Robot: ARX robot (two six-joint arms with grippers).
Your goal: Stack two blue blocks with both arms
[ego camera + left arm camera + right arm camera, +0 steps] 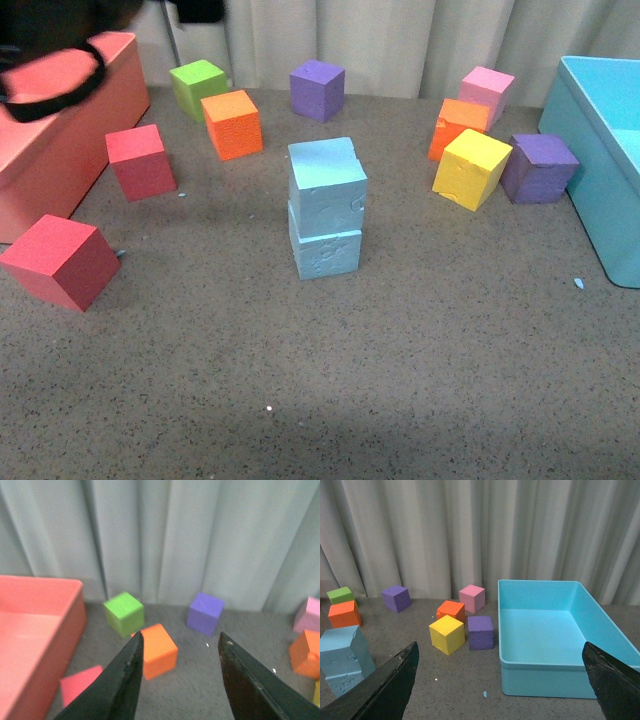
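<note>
Although both arms are needed for the job, neither is touching anything now: the two blue blocks (326, 207) already stand one on the other in the middle of the table (330, 400), the upper one turned slightly off square from the lower, so the stack looks finished and free-standing. The left pincer (177, 677) has its fingers apart with nothing between them, looking over an orange block (158, 651), a green block (124, 613) and a purple block (205, 613) beside the red bin (35, 645); it seems pulled back so as not to knock the stack. The right pincer (502, 680) is spread wide and empty too, raised well clear, with the turquoise bin (560, 630) and a yellow block (447, 634) ahead of it and the stack off to one side. Other blocks lie scattered around the stack, none touching it. No brand, label or writing can be read anywhere.
</note>
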